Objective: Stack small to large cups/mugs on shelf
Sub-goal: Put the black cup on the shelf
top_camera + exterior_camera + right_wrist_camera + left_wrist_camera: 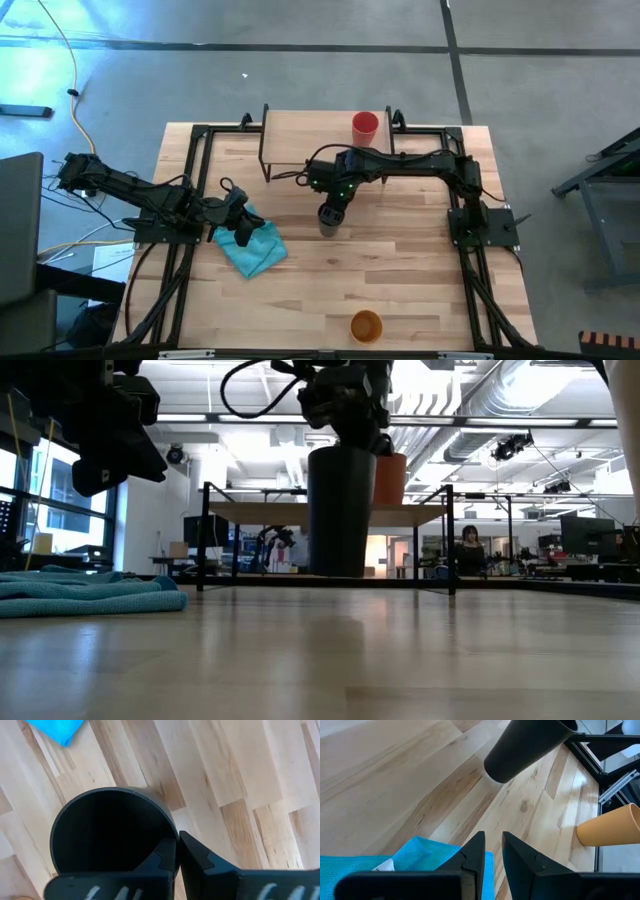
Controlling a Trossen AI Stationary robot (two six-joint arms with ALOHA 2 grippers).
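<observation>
The black cup [330,219] hangs upright above the table's middle, with my right gripper [333,205] shut on its rim. On the shelf [300,140] at the far edge the red cup [365,126] stands on its base, near the shelf's right end. The yellow-orange cup [366,326] stands by the table's near edge. My left gripper [492,837] hovers above the light blue cloth [252,246] at the left, a narrow gap between its fingers and nothing in it. My right gripper holds the black cup by its rim [174,834], one finger inside the cup and one outside against the wall. The fingers come from above, pointing steeply down. The cup [341,510] hangs upright below them, its base lifted clear of the table.
The crumpled cloth lies on the table left of the black cup. Black frame rails [190,200] run along the table's left and right sides. Bare wood lies between the black cup and the yellow-orange cup. A person [468,550] stands far off in the room behind.
</observation>
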